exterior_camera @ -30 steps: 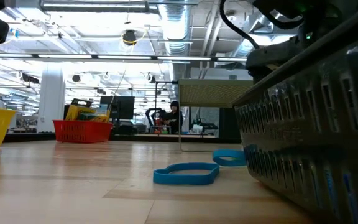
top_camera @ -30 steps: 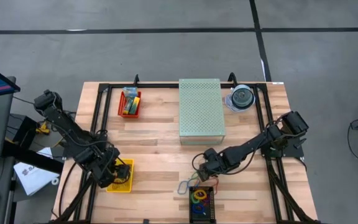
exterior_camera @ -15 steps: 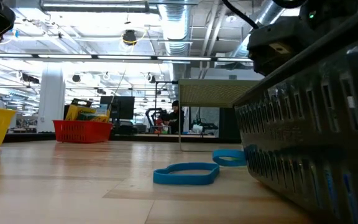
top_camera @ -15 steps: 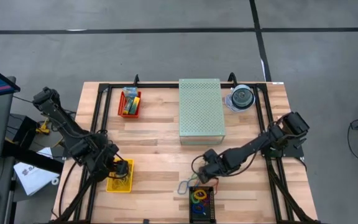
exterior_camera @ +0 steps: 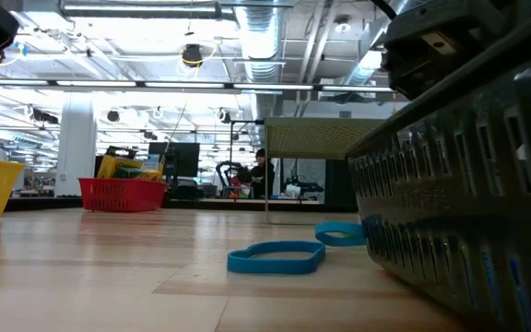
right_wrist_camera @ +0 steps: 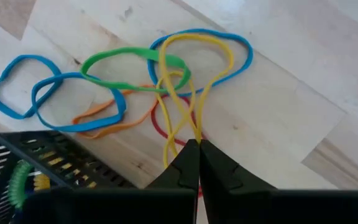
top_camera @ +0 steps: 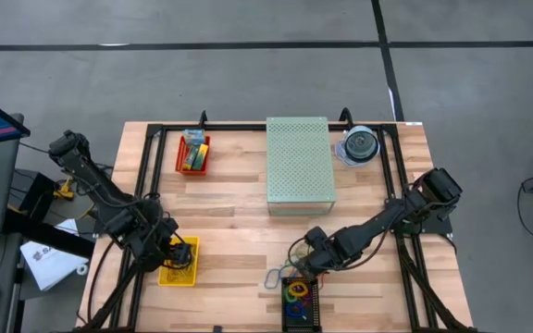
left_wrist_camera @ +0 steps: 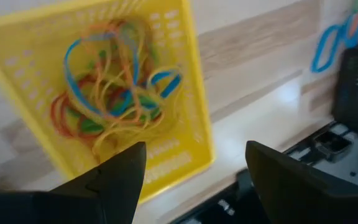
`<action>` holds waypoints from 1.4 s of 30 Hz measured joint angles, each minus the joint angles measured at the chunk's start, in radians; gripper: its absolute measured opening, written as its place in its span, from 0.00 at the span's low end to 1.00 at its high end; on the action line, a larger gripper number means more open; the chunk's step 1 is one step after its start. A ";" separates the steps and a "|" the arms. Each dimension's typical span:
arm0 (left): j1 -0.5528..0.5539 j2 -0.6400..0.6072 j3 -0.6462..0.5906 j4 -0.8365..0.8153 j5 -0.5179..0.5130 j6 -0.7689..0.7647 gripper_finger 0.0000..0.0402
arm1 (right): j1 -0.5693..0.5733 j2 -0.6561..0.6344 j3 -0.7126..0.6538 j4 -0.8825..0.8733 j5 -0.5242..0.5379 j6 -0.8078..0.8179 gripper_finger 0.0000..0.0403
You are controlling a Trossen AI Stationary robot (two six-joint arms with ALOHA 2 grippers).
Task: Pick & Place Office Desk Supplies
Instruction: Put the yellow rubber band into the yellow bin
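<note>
High view, looking straight down on a wooden table (top_camera: 239, 236). The left gripper (top_camera: 181, 254) hangs over a yellow basket (top_camera: 178, 273) near the table's front left, its fingers (left_wrist_camera: 123, 180) spread wide with nothing between them; a tangle of rubber bands (left_wrist_camera: 114, 93) lies inside the basket. The right gripper (top_camera: 296, 269) sits low near the front centre, just behind a black basket (top_camera: 301, 305) holding more coloured bands. Its jaws are pinched on a yellow rubber band (right_wrist_camera: 188, 81), which trails across a loose cluster of blue, green, orange and red bands (right_wrist_camera: 92, 93) lying on the wood. A red basket (top_camera: 192, 154) with crayon boxes stands at the back left.
</note>
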State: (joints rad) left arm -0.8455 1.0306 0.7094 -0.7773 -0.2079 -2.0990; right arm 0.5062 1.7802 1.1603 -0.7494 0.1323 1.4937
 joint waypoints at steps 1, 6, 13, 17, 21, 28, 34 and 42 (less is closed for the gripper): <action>0.000 0.000 0.000 -0.002 0.020 0.000 0.67 | 0.003 0.000 0.000 0.000 0.000 0.000 0.00; -0.011 -0.012 0.000 0.047 -0.065 0.001 0.67 | 0.010 -0.042 0.000 -0.007 0.014 0.009 0.00; -0.010 -0.023 0.000 0.255 -0.243 0.145 0.67 | 0.040 -0.216 0.000 -0.113 0.146 0.105 0.00; 0.017 -0.024 0.000 0.516 -0.339 0.426 0.66 | 0.061 -0.306 0.000 -0.108 0.213 0.123 0.00; 0.073 -0.023 0.000 0.798 -0.342 0.752 0.65 | 0.070 -0.372 0.000 -0.040 0.286 0.114 0.00; 0.235 -0.022 0.000 0.966 -0.294 0.955 0.60 | 0.050 -0.408 0.049 0.104 0.356 -0.007 0.00; 0.375 0.000 0.000 0.971 -0.187 0.976 0.56 | 0.006 -0.333 0.234 0.097 0.383 -0.166 0.00; 0.464 0.106 -0.001 1.216 -0.123 1.072 0.55 | -0.069 -0.222 0.447 0.037 0.369 -0.345 0.00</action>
State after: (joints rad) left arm -0.3811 1.1367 0.7086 0.4388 -0.3306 -1.0272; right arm 0.4372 1.5577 1.6072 -0.7120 0.5015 1.1487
